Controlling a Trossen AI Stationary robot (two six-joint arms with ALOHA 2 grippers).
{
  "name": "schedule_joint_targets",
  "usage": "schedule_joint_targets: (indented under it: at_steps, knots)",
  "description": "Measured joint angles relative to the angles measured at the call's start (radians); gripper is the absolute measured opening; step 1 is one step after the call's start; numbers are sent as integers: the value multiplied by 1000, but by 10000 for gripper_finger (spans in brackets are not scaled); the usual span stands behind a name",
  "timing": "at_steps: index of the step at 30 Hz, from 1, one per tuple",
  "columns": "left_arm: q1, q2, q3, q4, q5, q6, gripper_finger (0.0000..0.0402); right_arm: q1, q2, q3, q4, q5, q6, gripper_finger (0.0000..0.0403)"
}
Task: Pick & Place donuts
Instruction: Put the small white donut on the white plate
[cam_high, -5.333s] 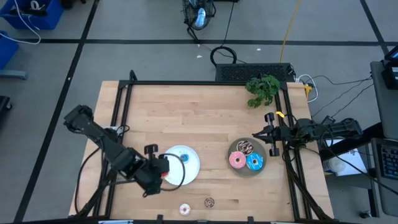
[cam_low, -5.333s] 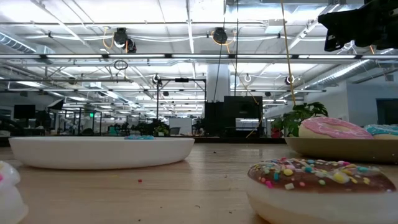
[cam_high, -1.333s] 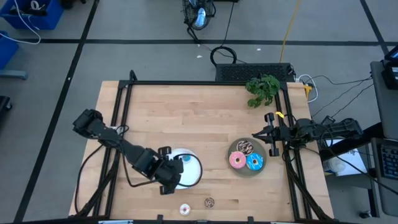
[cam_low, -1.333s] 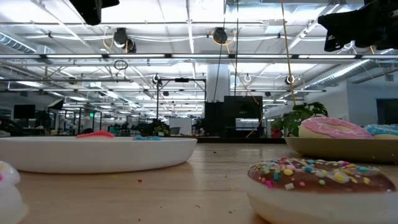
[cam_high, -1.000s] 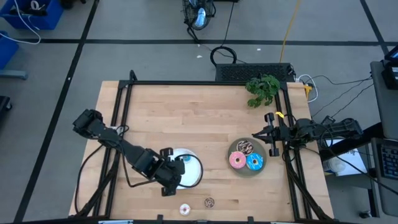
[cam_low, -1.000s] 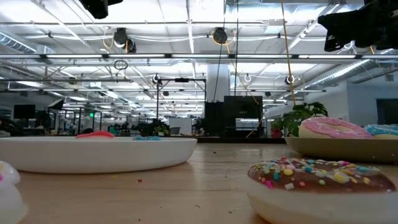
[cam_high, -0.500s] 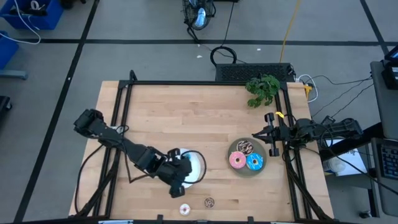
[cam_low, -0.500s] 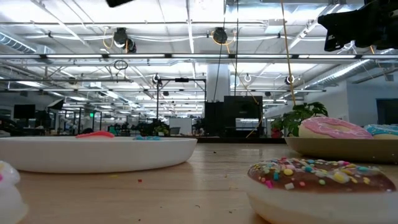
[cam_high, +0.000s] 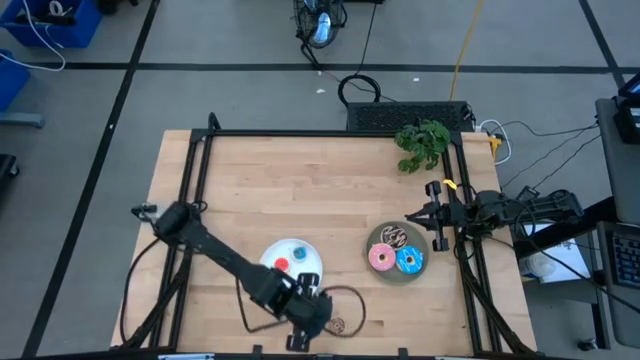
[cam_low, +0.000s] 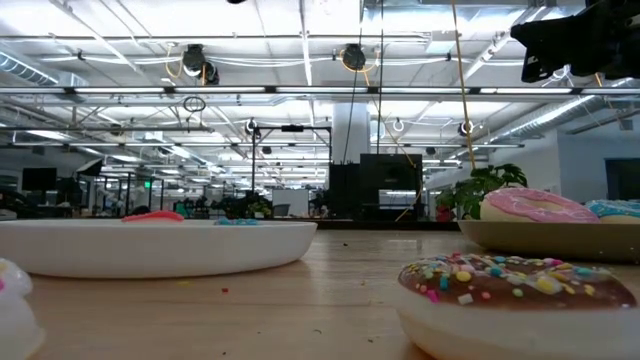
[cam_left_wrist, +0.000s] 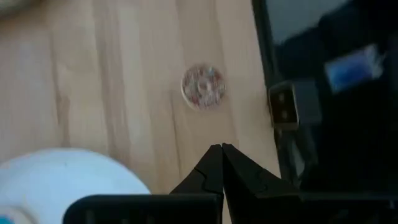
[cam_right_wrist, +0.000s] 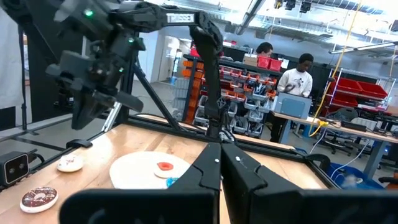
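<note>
While left arm reaches over table (cam_high: 300, 170) near edge, left gripper (cam_left_wrist: 221, 163) hovers with fingers pressed together, holding nothing. Right gripper (cam_right_wrist: 220, 163) parked at right edge, tips together too. White plate (cam_high: 293, 262) holds red mini, blue mini; grey plate (cam_high: 397, 252) holds three large donuts. Brown mini (cam_left_wrist: 203, 86) lies ahead near edge: spread fingers, centre over ring, descend straight. White mini mostly hidden under arm from above.

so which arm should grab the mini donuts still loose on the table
Left. Its pincer hangs at the table's near edge, right by the brown mini donut and white mini donut. The right pincer waits at the far right side, beyond the grey plate.
</note>
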Motion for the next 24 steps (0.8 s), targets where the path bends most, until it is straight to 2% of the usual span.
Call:
schedule_joint_targets:
  at_steps: [4, 10, 18, 24]
  knots:
    - [-17, 49, 66, -88, -6, -6, 7, 0, 1, 0, -4, 0, 3, 0]
    - [-36, 52, 29, -100, 8, -43, 7, 0, 1, 0, -4, 0, 3, 0]
    - [-74, 52, -17, -55, -5, -23, 8, 0, 1, 0, -4, 0, 3, 0]
    - [-84, 52, -47, 17, 24, 4, 8, 0, 1, 0, -4, 0, 3, 0]
